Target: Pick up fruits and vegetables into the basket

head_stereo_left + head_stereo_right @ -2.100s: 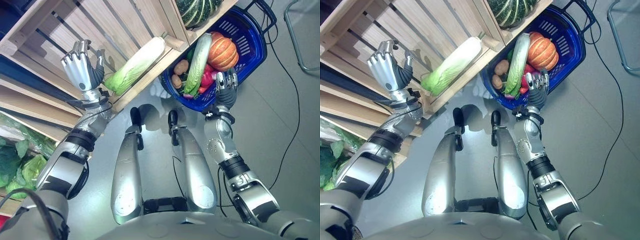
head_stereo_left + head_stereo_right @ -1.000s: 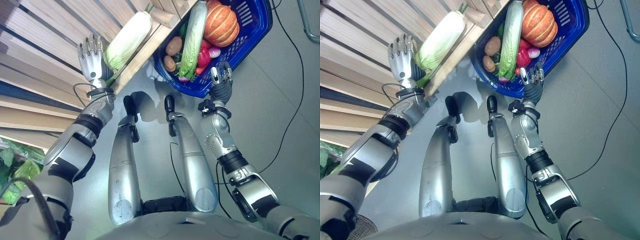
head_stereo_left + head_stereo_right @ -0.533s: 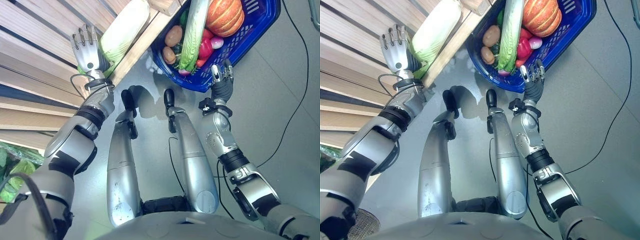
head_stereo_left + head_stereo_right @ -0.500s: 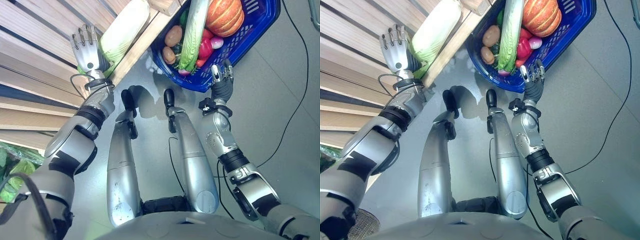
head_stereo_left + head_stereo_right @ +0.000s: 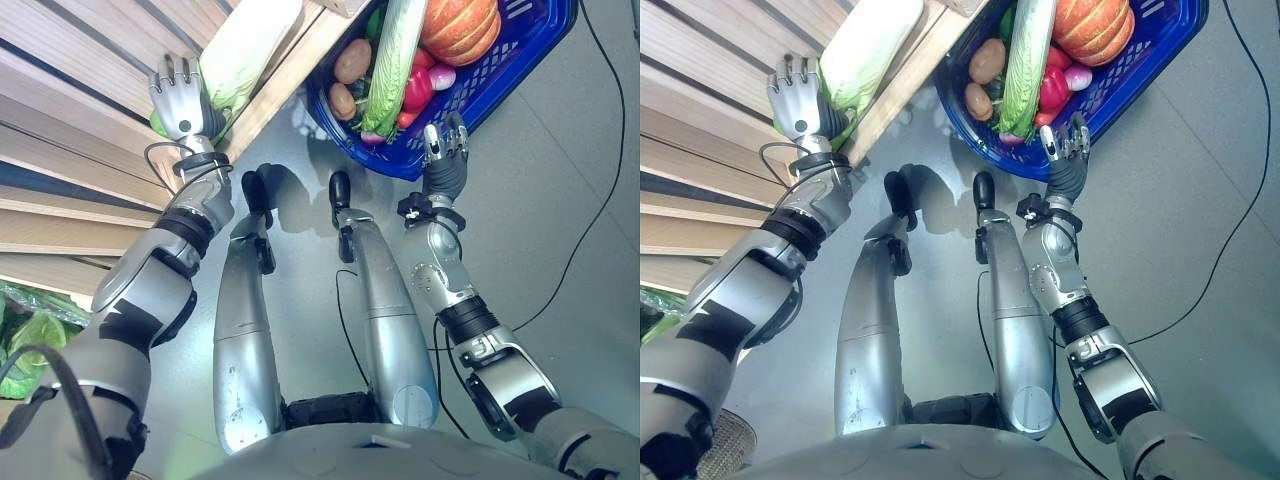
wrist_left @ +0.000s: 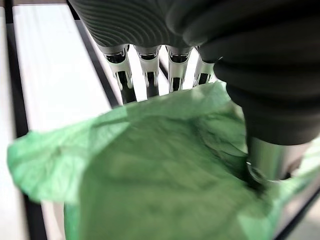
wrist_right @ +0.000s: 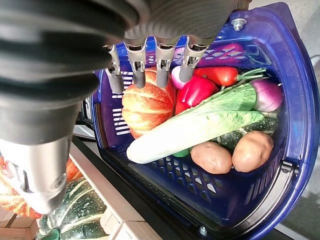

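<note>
Reaching for the cabbage (image 5: 243, 45), your left hand (image 5: 181, 103) rests open-fingered at its leafy lower-left end; it runs toward the upper right

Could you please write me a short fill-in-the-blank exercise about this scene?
1. The blue plastic basket stands on the ____.
2. The round ribbed pumpkin in it is ____ in colour.
3. The left robot hand is at the leafy end of the long pale green cabbage on the ____ shelf.
4. The right robot hand has its fingers ____.

Missing words: floor; orange; wooden; open
</note>
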